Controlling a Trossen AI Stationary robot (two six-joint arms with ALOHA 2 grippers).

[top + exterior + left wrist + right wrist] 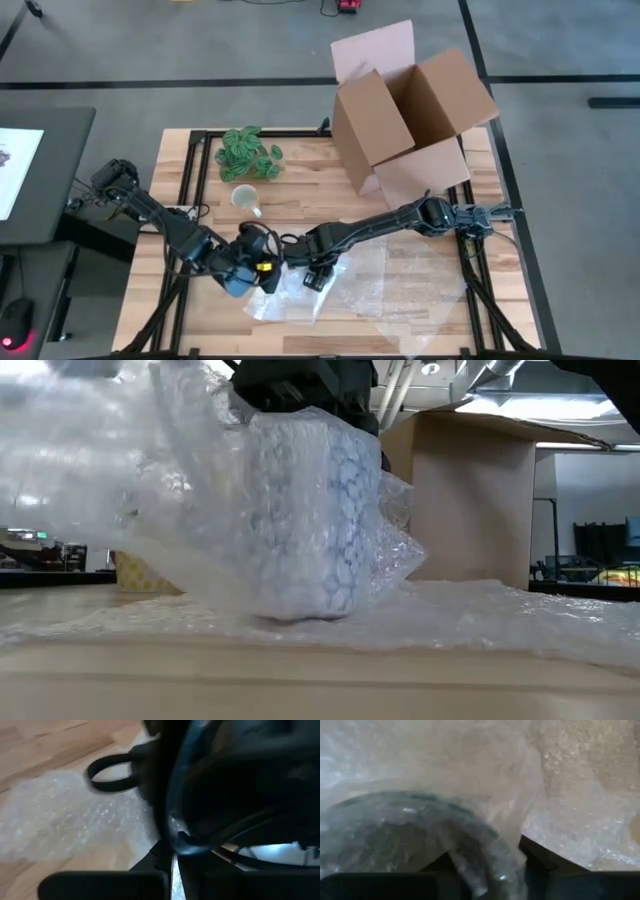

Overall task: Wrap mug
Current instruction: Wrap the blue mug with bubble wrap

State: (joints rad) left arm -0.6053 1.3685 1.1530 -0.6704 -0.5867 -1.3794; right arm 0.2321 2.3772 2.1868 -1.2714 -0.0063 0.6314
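Note:
A blue mug [305, 520] stands upright on the bubble wrap sheet [385, 290], and a loose flap of the wrap [150, 490] is drawn around it. In the high view the mug [238, 282] sits at the near left of the sheet, under both grippers. My left gripper [250, 268] reaches it from the left and my right gripper [290, 268] from the right. The left wrist view shows my right gripper's black body and a cable loop close up. In the right wrist view the mug's rim [420, 805] shows through the wrap. My left gripper is at the mug's rim [174, 827] and comes down on it from above. My right gripper's body fills much of the view and hides the fingertips, so the kind of hold cannot be told. The mug's base rests on the wrap. My right gripper pinches the bubble wrap over the mug's rim [487, 865]. One finger [445, 867] stands inside the ring and the other finger [540, 860] outside. The fingers slant down from the table's right. The wrap drapes slack down the mug's side.
A pale, yellow-patterned mug [245, 197] and a green plant [250, 155] stand at the far left. An open cardboard box [410, 120] fills the far right. The rest of the wrap sheet spreads toward the near right.

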